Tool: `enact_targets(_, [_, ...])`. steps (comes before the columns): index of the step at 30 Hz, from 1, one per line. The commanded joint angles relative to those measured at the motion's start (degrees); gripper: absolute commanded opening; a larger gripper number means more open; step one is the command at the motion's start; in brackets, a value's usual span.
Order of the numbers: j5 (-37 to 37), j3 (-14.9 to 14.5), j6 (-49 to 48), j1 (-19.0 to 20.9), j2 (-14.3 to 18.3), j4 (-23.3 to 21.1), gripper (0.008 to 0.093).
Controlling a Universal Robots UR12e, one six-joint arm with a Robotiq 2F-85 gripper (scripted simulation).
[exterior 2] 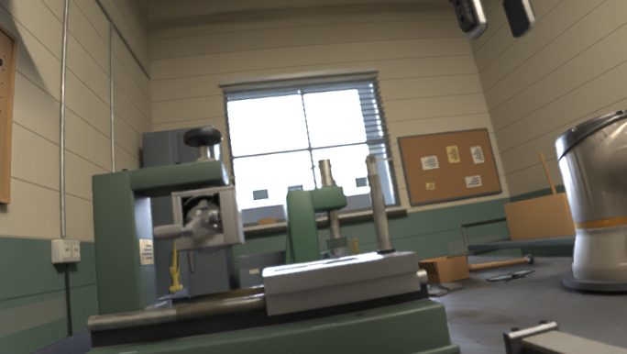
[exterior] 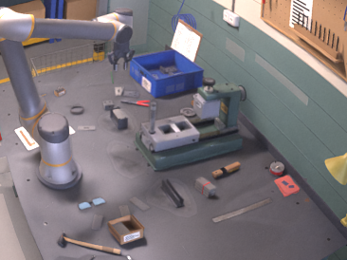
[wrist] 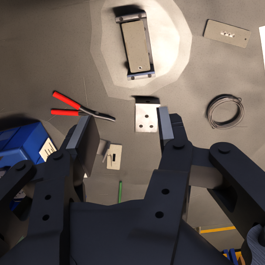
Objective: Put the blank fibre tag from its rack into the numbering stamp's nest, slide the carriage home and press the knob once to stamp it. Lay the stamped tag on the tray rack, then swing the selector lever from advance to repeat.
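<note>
On the bench left of the stamp, the blank fibre tag (wrist: 136, 46) lies flat on its small dark rack (exterior: 119, 118), a pale strip with a hole at one end. High above the bench's far side, near the blue bin, my gripper (exterior: 119, 63) hangs open and empty, well short of the rack. The green numbering stamp (exterior: 189, 130) stands mid-bench, its grey carriage (exterior: 169, 132) pulled out toward the front with the nest open on top. The black knob (exterior: 209, 81) tops the stamp head. The selector lever (exterior 2: 171, 230) sticks out of the head's side. A tray rack (exterior: 172, 192) lies in front of the stamp.
A blue bin (exterior: 165, 71) sits behind the stamp with a clipboard leaning at its back. Red-handled pliers (wrist: 79, 107), a drilled metal plate (wrist: 146, 116), a wire coil (wrist: 225, 111) and a stamped tag (wrist: 226, 33) lie around the rack. A cardboard box (exterior: 125, 229) and hammer lie near the front.
</note>
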Motion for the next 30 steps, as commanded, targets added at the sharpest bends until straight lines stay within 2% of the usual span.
enact_targets(1, [0.00,-0.05,0.70,0.00,-0.01,-0.02,0.0480])
enact_targets(5, [0.00,-0.06,5.65,0.00,-0.02,-0.01,0.0480])
enact_targets(9, [0.00,-0.06,14.73,0.00,-0.02,-0.01,0.0480])
enact_targets(24, [0.00,-0.07,67.37,0.00,-0.02,-0.01,0.0480])
enact_targets(30, [0.00,-0.07,82.41,0.00,-0.02,-0.01,0.0480])
